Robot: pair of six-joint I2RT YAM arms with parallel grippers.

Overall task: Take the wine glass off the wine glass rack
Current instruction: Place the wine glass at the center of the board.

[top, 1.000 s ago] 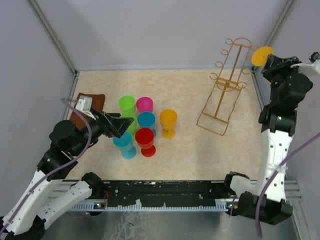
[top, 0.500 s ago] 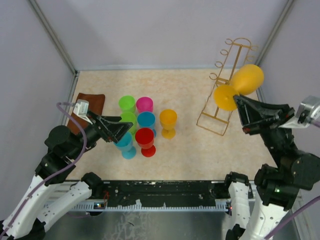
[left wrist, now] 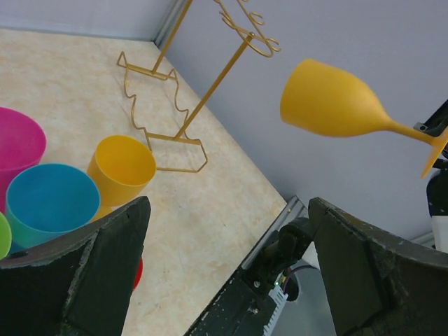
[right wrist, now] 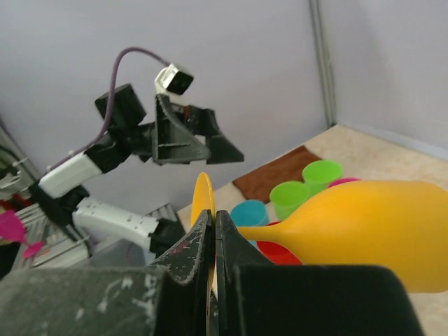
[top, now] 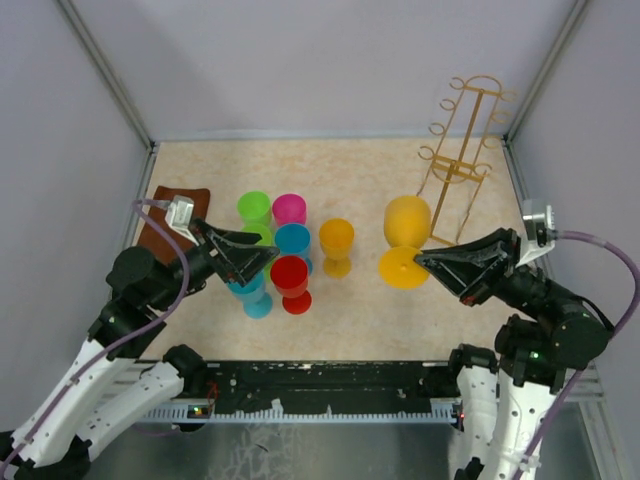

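Jaws of my right claw (right wrist: 213, 225) are clamped on the thin foot of the wine glass (right wrist: 378, 231), clear only at my wrist; from above, its bowl reaches past the tips, off the wine glass rack (top: 460, 160) beside it. My left claw (left wrist: 225, 210) gapes.

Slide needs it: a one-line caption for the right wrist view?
Right gripper pinches the orange wine glass sideways by its foot.

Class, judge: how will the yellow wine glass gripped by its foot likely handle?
The wine glass looks like opaque plastic, so probably light and stiff. The right gripper pinches only its thin foot rim, so it may pivot. The big bowl on a slim stem likely tips easily.
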